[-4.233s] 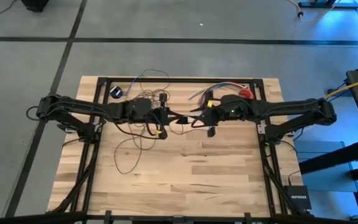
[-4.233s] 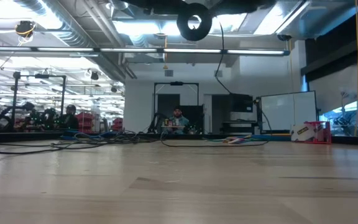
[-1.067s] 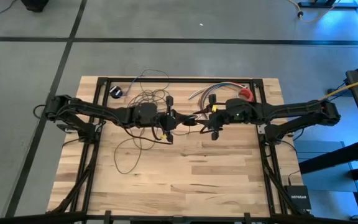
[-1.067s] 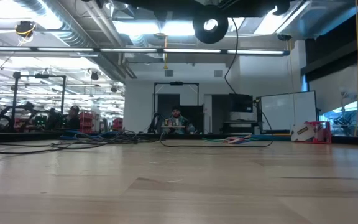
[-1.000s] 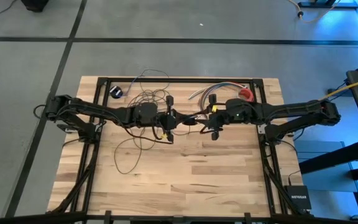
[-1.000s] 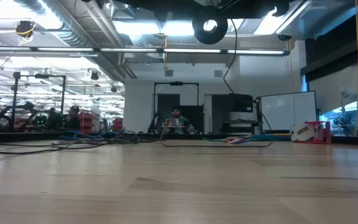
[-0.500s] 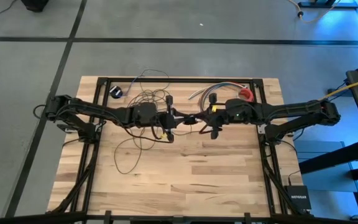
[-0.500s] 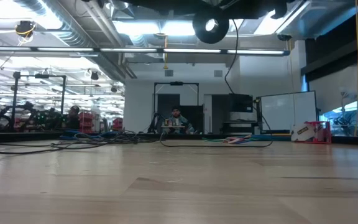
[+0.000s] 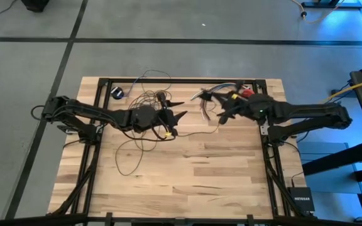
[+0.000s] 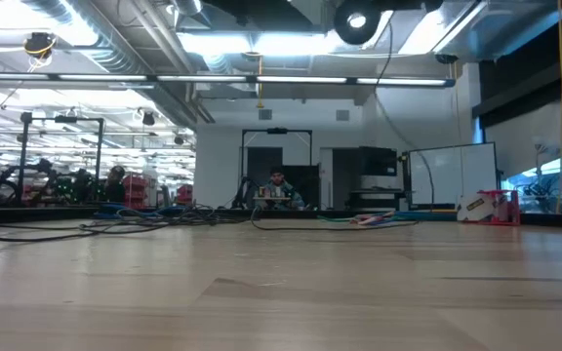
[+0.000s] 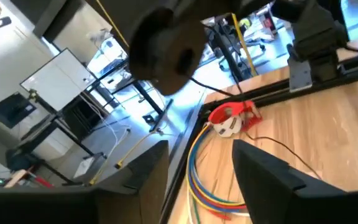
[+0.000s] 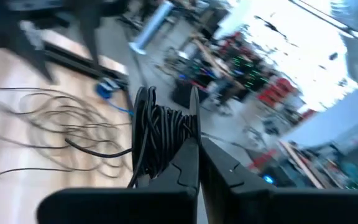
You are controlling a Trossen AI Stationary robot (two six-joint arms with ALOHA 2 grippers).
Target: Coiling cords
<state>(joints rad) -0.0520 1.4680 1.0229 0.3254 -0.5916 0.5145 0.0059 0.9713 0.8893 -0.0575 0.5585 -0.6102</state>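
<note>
Near the table's far edge, the right end effector is clenched on coiled cords; the left end effector, released, hangs over loose loops toward the far-left corner.

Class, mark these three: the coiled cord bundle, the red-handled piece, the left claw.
coiled cord bundle (image 12: pixel 160 134): right wrist view, middle of the wraps.
red-handled piece (image 11: pixel 229 119): left wrist view, its body.
left claw (image 9: pixel 176 108): high view, between fingertips.

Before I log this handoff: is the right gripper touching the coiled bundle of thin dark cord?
Touching. The right wrist view shows the right gripper shut on the cord bundle.
</note>
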